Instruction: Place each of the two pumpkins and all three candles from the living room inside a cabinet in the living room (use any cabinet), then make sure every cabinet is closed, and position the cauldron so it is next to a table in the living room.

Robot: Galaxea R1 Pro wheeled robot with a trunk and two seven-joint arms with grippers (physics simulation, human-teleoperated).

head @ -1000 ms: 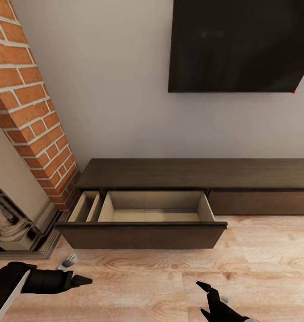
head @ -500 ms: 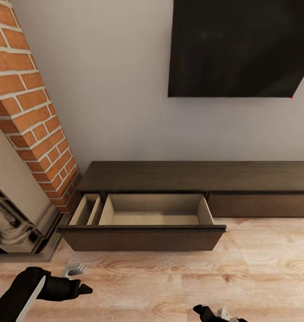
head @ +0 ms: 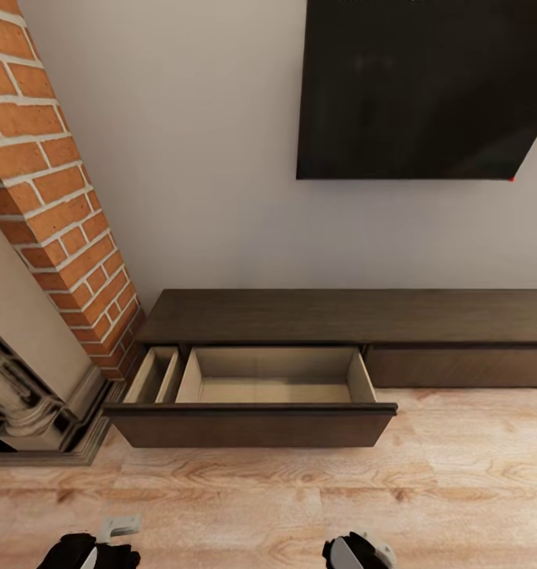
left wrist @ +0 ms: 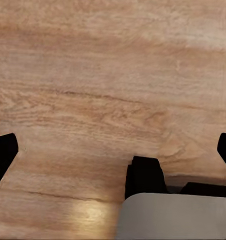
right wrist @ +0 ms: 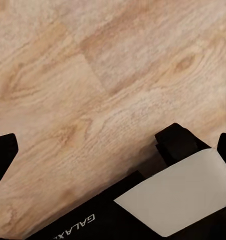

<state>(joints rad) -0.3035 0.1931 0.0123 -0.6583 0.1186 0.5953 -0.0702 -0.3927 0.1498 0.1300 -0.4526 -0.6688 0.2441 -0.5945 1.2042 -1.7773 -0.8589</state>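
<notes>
The long dark brown cabinet (head: 339,316) stands against the wall. Its wide left drawer (head: 253,425) is pulled out over the floor, and the beige inside (head: 272,378) holds nothing. A narrow side compartment (head: 156,373) is bare too. The drawer to the right (head: 458,367) is closed. Low at the head view's edge are my left gripper (head: 87,551) and right gripper (head: 355,551), both well short of the drawer. Each wrist view looks at bare wooden floor between spread fingertips: the left gripper (left wrist: 113,150) and the right gripper (right wrist: 113,150) are open and hold nothing. Pumpkins, candles, cauldron and table are out of view.
A red brick chimney (head: 55,197) and a carved stone fireplace surround (head: 24,403) stand left of the cabinet. A large black screen (head: 418,87) hangs on the wall above it. Pale wooden floor (head: 300,498) lies between me and the drawer.
Both arms have drawn back toward the lower edge of the head view. The whole picture has slid slightly down, so the camera moved. The drawer stays open.
</notes>
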